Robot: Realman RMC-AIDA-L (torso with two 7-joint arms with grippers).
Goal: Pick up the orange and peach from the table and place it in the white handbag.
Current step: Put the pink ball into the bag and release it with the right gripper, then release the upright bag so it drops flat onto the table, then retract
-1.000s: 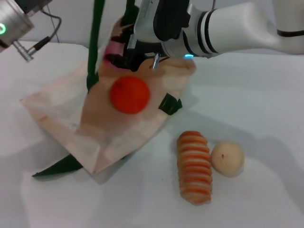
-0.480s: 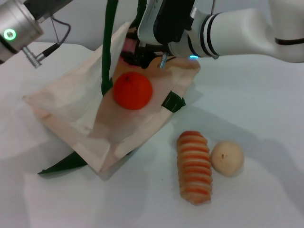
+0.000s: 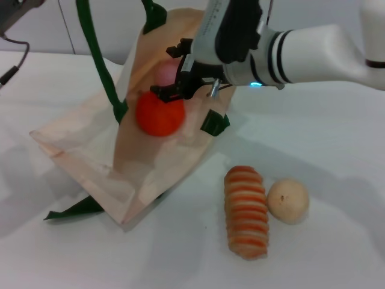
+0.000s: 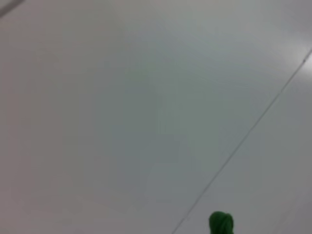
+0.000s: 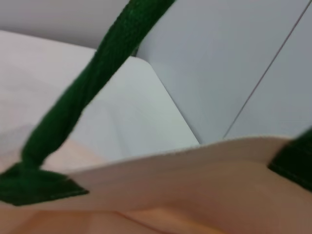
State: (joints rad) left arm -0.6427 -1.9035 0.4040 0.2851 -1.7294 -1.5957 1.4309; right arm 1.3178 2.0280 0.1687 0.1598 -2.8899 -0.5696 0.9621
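The white handbag (image 3: 150,162) stands half raised on the table, mouth up. Its green handle (image 3: 96,54) runs taut up out of the head view toward my left arm (image 3: 12,9), whose gripper is outside the picture. A bit of green strap (image 4: 221,224) shows in the left wrist view. The orange (image 3: 159,113) rests against the bag's cream side. My right gripper (image 3: 165,67) is at the bag's mouth just above the orange, fingers spread, with the pale pink peach (image 3: 171,75) between them. The right wrist view shows the bag's rim (image 5: 170,170) and a strap (image 5: 97,68).
An orange-and-cream striped loaf (image 3: 246,212) and a beige-yellow round fruit (image 3: 287,200) lie side by side on the white table to the right of the bag. A second green handle (image 3: 69,209) trails on the table at the bag's near corner.
The bag's handle has been pulled higher and to the left, opening the mouth. My right gripper has moved right and lower with the peach, and its fingers have spread.
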